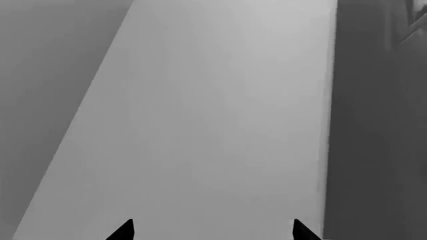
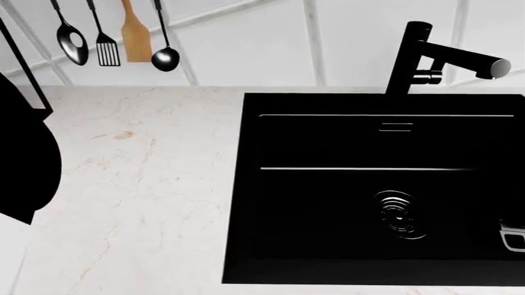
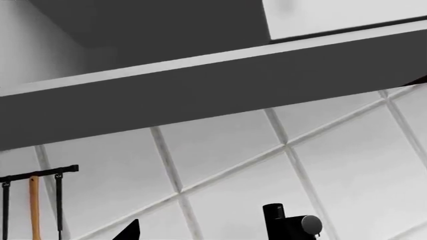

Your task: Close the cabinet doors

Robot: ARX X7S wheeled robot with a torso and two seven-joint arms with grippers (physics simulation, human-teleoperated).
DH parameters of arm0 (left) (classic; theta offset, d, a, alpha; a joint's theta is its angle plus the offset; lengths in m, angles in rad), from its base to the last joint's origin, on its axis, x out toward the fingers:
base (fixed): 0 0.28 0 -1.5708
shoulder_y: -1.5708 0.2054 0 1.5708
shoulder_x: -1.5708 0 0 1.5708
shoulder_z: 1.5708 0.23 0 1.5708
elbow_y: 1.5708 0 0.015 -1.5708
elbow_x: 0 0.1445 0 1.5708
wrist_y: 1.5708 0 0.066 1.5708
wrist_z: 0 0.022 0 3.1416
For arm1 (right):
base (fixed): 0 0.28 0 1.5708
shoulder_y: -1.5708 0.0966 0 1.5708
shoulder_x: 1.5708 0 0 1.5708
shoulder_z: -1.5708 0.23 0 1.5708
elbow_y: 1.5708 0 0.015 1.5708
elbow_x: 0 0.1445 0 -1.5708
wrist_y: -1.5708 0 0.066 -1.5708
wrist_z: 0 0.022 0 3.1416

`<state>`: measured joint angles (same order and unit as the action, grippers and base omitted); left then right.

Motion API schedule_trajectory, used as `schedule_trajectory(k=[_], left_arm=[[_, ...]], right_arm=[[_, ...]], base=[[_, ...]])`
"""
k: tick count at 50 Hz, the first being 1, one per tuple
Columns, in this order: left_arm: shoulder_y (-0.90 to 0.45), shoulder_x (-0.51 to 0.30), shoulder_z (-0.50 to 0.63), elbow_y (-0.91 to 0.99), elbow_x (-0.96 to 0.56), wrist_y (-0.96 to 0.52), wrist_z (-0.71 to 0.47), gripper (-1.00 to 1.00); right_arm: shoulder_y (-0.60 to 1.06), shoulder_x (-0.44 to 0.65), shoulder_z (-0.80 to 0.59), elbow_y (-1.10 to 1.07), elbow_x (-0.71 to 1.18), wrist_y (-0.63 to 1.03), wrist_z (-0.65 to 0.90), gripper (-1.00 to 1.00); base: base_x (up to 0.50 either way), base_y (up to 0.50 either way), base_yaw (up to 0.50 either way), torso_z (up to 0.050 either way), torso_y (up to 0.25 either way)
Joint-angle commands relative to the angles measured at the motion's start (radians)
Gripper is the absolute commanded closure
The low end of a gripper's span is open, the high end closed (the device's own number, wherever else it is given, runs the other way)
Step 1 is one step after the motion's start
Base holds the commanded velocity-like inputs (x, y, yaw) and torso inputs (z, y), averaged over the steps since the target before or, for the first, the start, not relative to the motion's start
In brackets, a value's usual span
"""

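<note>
In the left wrist view a flat pale grey panel [image 1: 213,115], most likely the plain side of a cabinet door, fills the picture close in front of my left gripper [image 1: 213,231]. Its straight edge [image 1: 332,125] runs alongside a darker surface with a strip of raised moulding [image 1: 408,25]. The two black fingertips [image 1: 127,231] stand wide apart with nothing between them. In the right wrist view my right gripper [image 3: 213,237] points at the tiled wall under the upper cabinet's dark underside [image 3: 200,95]. Only one fingertip [image 3: 130,231] shows, far out to the side. The head view shows no doors.
Below me lies a marble counter [image 2: 131,184] with a black sink [image 2: 271,203] and a black faucet [image 2: 426,55]. Utensils [image 2: 107,37] hang on the tiled wall. A large black shape [image 2: 24,153] covers the head view's left edge. A small grey object [image 2: 513,236] sits at the right edge.
</note>
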<state>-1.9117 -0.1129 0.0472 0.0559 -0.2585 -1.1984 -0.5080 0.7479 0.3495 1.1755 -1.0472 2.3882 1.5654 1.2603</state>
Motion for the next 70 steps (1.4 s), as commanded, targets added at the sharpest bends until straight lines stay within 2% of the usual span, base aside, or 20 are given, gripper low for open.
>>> schedule_trajectory(k=[1, 42, 49, 55, 59, 63, 70], left_arm=[[-0.089, 0.091, 0.088, 0.03, -0.693, 0.109, -0.02, -1.0], [-0.104, 0.074, 0.209, -0.051, -0.78, 0.246, -0.054, -1.0], [-0.099, 0.099, 0.169, -0.118, -0.896, 0.233, -0.094, -1.0], [-0.06, 0.107, 0.207, -0.233, -1.013, 0.361, -0.143, -1.0], [-0.063, 0.1, 0.231, -0.278, -1.093, 0.351, -0.147, -1.0], [-0.068, 0.098, 0.245, -0.319, -1.155, 0.337, -0.213, -1.0], [-0.061, 0.089, 0.302, -0.321, -1.134, 0.381, -0.119, -1.0]], right_arm=[[-0.002, -0.007, 0.003, 0.0, -0.01, 0.005, -0.015, -1.0], [-0.057, -0.019, 0.128, 0.0, -0.043, 0.005, -0.149, -1.0], [-0.063, -0.021, 0.134, 0.0, -0.053, 0.005, -0.165, -1.0], [-0.079, -0.025, 0.157, 0.0, -0.078, 0.005, -0.209, -1.0], [-0.089, -0.028, 0.173, 0.0, -0.09, 0.005, -0.233, -1.0], [-0.096, -0.028, 0.185, 0.0, -0.097, 0.005, -0.248, -1.0], [-0.111, -0.034, 0.205, 0.0, -0.114, 0.005, -0.283, -1.0]], base=[[0.0, 0.0, 0.0, 0.0, 0.0], [0.0, 0.0, 0.0, 0.0, 0.002], [0.0, 0.0, 0.0, 0.0, 0.001], [0.0, 0.0, 0.0, 0.0, 0.0], [0.0, 0.0, 0.0, 0.0, 0.0], [0.0, 0.0, 0.0, 0.0, 0.0], [0.0, 0.0, 0.0, 0.0, 0.0]])
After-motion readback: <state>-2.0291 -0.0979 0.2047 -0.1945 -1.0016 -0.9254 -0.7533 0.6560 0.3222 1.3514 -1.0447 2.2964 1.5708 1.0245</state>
